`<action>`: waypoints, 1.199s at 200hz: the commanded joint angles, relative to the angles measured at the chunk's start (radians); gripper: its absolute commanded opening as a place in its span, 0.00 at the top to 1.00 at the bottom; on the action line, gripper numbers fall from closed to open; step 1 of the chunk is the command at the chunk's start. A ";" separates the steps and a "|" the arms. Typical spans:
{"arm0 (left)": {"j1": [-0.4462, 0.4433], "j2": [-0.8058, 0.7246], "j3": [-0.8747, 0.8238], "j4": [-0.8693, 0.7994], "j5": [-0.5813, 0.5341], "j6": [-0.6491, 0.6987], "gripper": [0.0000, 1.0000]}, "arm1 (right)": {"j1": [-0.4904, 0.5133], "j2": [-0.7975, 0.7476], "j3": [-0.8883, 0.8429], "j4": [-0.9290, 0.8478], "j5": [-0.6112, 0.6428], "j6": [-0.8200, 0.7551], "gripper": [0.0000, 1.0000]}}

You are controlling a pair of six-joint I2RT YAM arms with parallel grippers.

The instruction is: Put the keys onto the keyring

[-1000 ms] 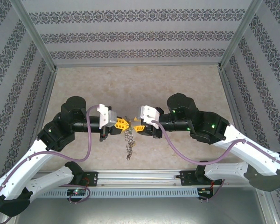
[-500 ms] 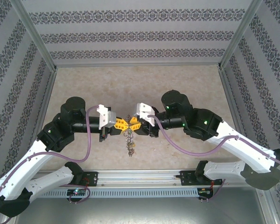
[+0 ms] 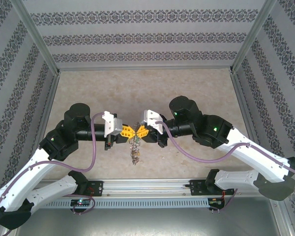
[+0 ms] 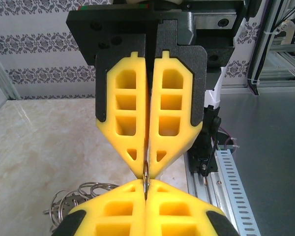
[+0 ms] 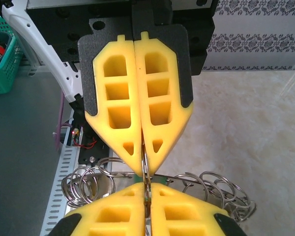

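Left gripper (image 3: pixel 131 131) and right gripper (image 3: pixel 140 131) are parked tip to tip over the middle of the table (image 3: pixel 196 88). The left is clamped tight and the right is still closing on the keyring (image 3: pixel 134 150), whose wire loops are bunched just below.

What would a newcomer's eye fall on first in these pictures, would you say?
The yellow left pincer and right pincer meet tip to tip above the middle of the table, the left shut and the right still closing on the thin wire of the keyring. Its tangle of silvery loops dangles just beneath them.
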 commanded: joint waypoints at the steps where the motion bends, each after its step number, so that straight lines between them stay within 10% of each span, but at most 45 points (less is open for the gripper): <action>1: -0.003 -0.023 0.008 0.088 0.017 -0.015 1.00 | -0.013 -0.016 -0.017 -0.016 -0.006 0.018 0.90; 240: -0.003 -0.053 -0.019 0.258 0.072 -0.091 1.00 | -0.103 -0.025 -0.144 0.140 -0.107 0.139 1.00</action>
